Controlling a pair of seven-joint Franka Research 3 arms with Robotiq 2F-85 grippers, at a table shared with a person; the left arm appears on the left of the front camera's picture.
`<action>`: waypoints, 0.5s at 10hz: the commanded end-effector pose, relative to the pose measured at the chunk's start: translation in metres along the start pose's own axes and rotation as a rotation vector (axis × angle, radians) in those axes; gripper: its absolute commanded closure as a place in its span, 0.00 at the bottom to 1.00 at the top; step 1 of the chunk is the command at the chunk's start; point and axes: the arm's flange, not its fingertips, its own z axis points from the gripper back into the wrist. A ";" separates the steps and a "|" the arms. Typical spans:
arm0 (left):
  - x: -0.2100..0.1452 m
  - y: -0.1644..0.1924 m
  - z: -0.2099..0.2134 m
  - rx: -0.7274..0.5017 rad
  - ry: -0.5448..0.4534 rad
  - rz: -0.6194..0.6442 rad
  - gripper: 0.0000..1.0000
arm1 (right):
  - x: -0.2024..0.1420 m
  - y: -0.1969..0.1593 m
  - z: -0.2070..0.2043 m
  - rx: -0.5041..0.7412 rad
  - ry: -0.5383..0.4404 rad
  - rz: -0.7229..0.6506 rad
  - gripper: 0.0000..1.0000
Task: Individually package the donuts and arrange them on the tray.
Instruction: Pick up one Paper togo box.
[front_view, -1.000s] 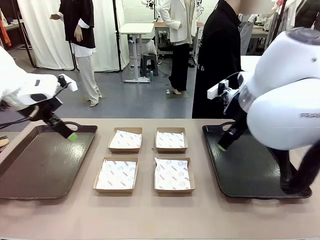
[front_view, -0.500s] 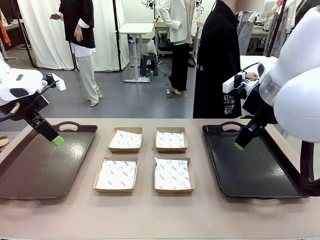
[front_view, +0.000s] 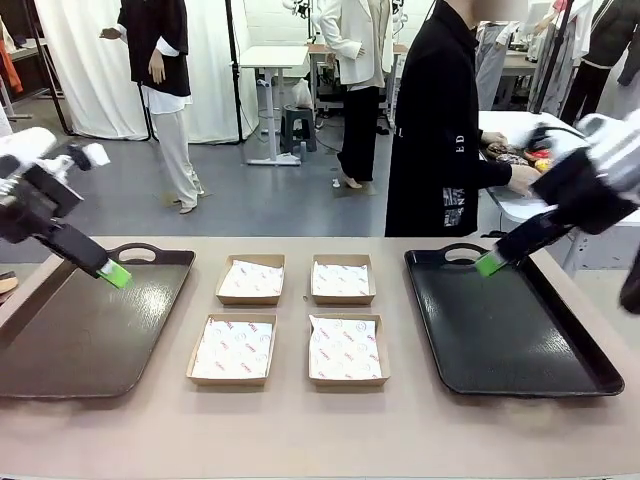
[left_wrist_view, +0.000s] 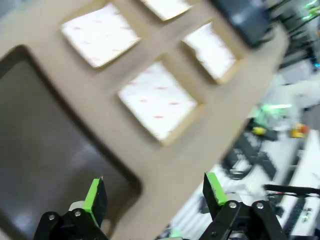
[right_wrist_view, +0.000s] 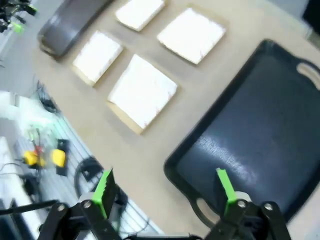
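My left gripper (front_view: 113, 273) hangs open over the far edge of the brown tray (front_view: 80, 335); in the left wrist view its fingers (left_wrist_view: 95, 199) hold nothing. Over the black tray's (front_view: 500, 340) far edge, my right gripper (front_view: 490, 263) is open and holds nothing, its pads (right_wrist_view: 224, 184) wide apart above that tray (right_wrist_view: 260, 130). A person in black reaches a hand (front_view: 522, 178) to small colourful things (front_view: 538, 156) on a white table behind; they are too small to tell as donuts.
Four shallow paper-lined cardboard boxes (front_view: 250, 279) (front_view: 342, 280) (front_view: 232, 350) (front_view: 344, 350) lie in a square between the two trays. The wrist views show them too (left_wrist_view: 157, 100) (right_wrist_view: 142, 92). Bare tabletop runs along the near edge (front_view: 300, 430).
Both arms have drawn back outward: the left gripper went left, the right gripper went right and up. The person has turned and reached toward the white table at the back right.
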 end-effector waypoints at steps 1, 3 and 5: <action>-0.018 0.016 0.028 -0.480 -0.177 0.227 0.00 | -0.080 -0.037 0.006 0.734 -0.386 -0.309 0.00; -0.034 0.033 0.038 -0.624 -0.234 0.345 0.00 | -0.112 -0.068 0.010 0.835 -0.398 -0.401 0.00; -0.053 0.057 0.057 -0.640 -0.331 0.436 0.00 | -0.128 -0.101 0.015 0.865 -0.326 -0.559 0.00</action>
